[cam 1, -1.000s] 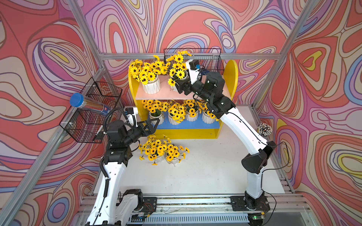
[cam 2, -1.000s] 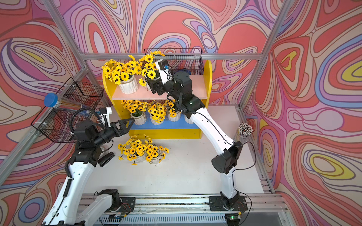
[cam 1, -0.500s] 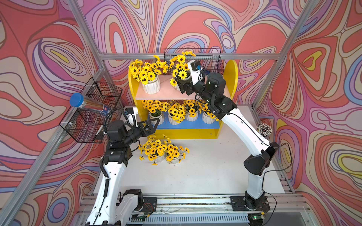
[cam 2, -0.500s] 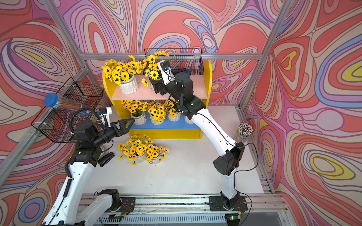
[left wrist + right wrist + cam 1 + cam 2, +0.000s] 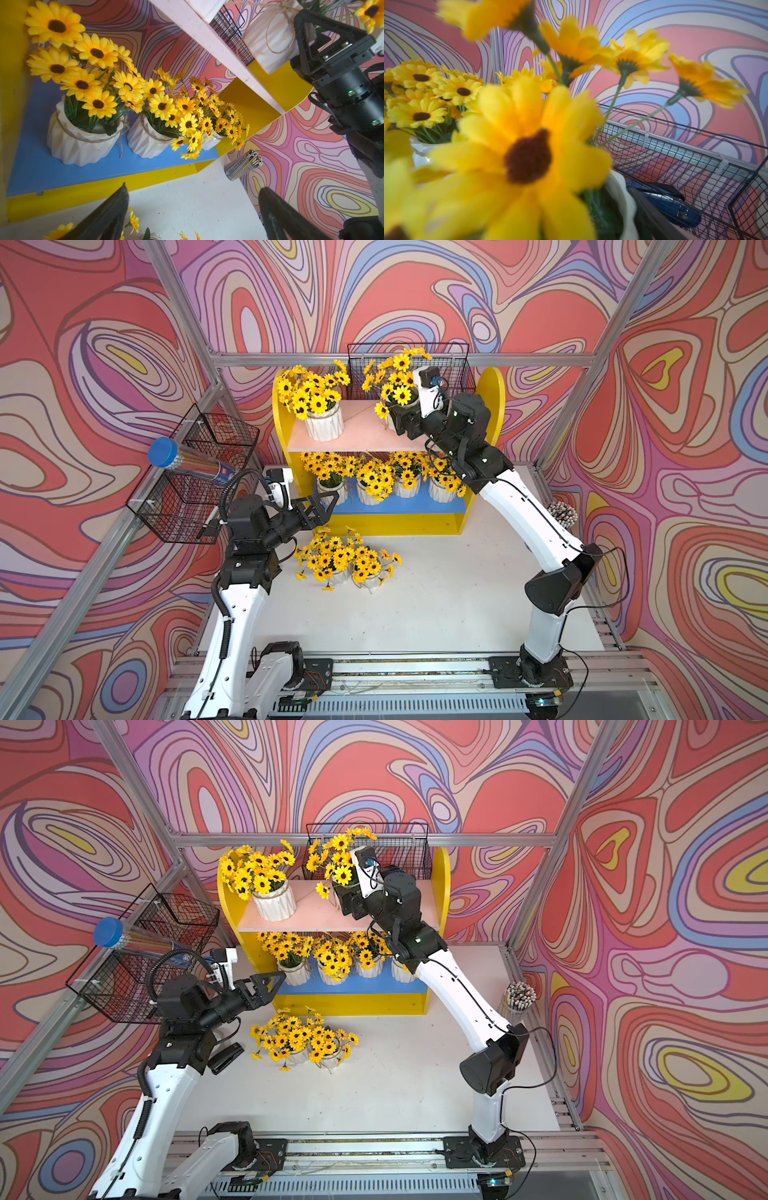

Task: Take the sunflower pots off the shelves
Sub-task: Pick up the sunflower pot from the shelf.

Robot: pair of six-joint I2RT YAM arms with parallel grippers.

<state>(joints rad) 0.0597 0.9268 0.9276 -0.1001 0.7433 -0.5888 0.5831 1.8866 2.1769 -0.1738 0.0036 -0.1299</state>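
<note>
Two sunflower pots (image 5: 340,575) sit on table (image 5: 436,614); four on blue board (image 5: 399,506). Right gripper (image 5: 397,422), clamped on right-hand pink-board pot (image 5: 268,41), has edged it rightward: third removal under way. Left gripper (image 5: 323,507) spread, empty.

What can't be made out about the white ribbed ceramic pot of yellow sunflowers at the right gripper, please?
Fingertips of the right gripper: hidden in both top views by blooms and its black body.
The white ribbed ceramic pot of yellow sunflowers: far side hidden in the left wrist view; blurred by close blooms in the right wrist view.
</note>
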